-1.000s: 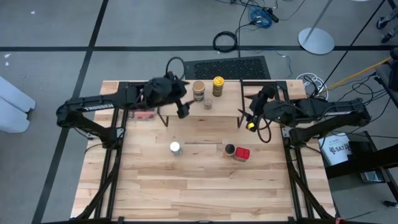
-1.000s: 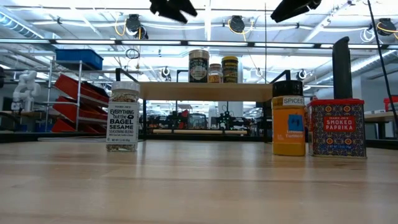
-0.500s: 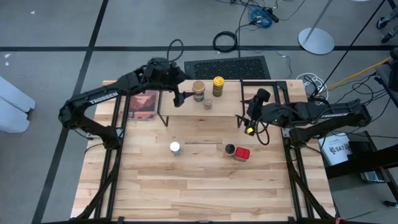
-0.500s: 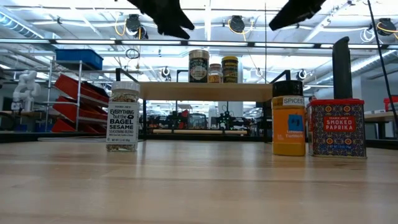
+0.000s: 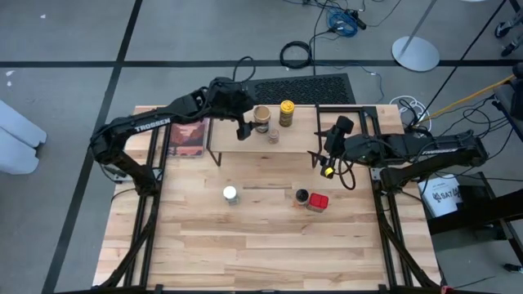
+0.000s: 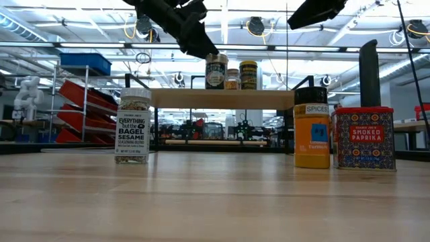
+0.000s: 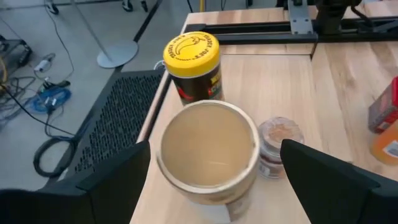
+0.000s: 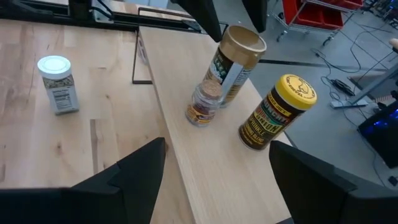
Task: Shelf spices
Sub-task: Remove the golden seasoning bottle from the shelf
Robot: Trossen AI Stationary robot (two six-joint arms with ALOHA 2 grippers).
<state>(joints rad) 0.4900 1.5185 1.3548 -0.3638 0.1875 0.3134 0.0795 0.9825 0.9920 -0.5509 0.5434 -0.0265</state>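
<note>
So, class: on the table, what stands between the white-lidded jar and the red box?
The dark-lidded orange jar stands between the white-lidded jar and the red box, right beside the box; the low view shows it.

Robotics lab: taped concrete floor (image 5: 73, 49), ceiling strip lights (image 6: 222, 13), red-bin racks (image 6: 80, 107), trailing cables (image 5: 339, 18).

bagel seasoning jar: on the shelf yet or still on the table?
On the table. The bagel seasoning jar stands upright on the tabletop, in front of the shelf.
</note>
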